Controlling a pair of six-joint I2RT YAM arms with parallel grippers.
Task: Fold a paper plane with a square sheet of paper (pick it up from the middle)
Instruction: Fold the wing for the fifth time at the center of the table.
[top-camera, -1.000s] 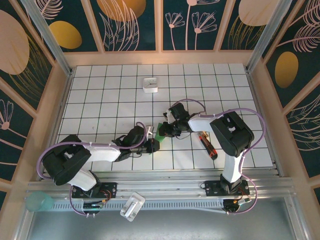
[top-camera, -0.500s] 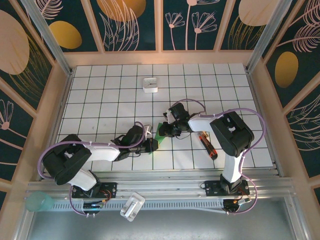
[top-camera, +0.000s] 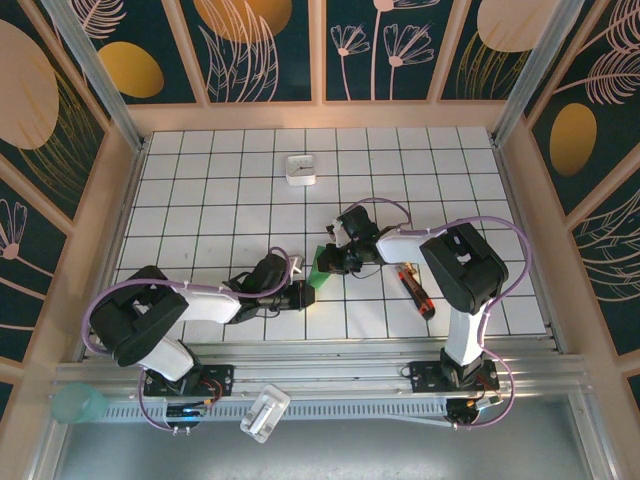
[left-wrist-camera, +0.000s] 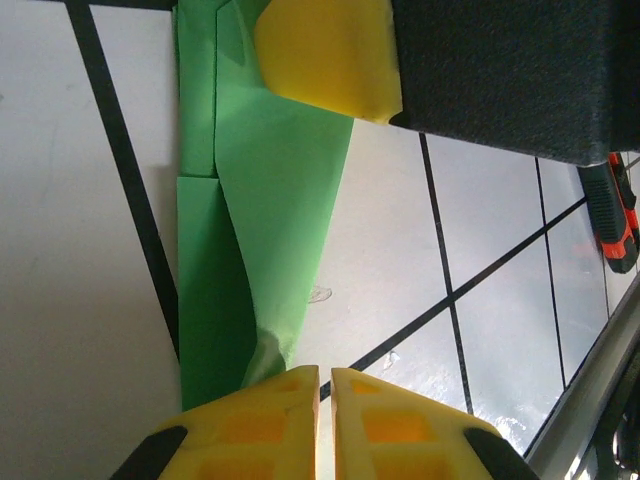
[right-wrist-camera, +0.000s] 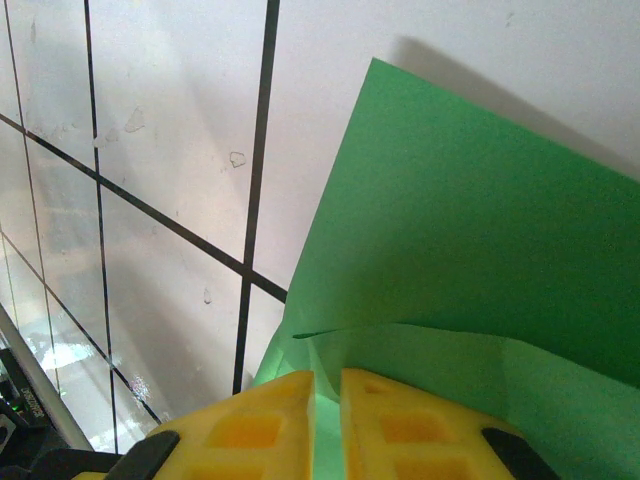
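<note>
**Two claws on one strip of folded green paper**

From above, the left claw (top-camera: 303, 293) lies low on the tabletop (top-camera: 200, 200), about mid-width and closer to the near edge than the far one. Its wrist camera adds detail the overhead view lacks. The yellow fingers (left-wrist-camera: 250, 425) are drawn in to a hairline slit, and the narrow end of the folded green paper (left-wrist-camera: 270, 200) runs up to the left-hand one. I cannot tell whether the paper is actually nipped there. The same view shows the paper's layers, with a long crease and an overlapping flap beside a black grid line.

A small white box (top-camera: 301, 170) sits well apart, toward the far edge.

Seen from overhead, the paper (top-camera: 322, 268) is only a small green sliver between the two claws. The right claw (top-camera: 327, 262) touches its far end. The right wrist camera shows that claw (right-wrist-camera: 327, 375) nearly closed, with a layer of paper running into the slit, but it is not gripping the sheet. Beyond the fingers a broad green panel spreads out, with a shadow along its upper edge.

The left wrist view also catches one right-claw finger (left-wrist-camera: 325, 50) on the paper's other end. A red-and-black screwdriver (left-wrist-camera: 620, 215) shows at that view's right edge. From above, the screwdriver (top-camera: 413, 288) lies right of the claws, near the near edge.
</note>
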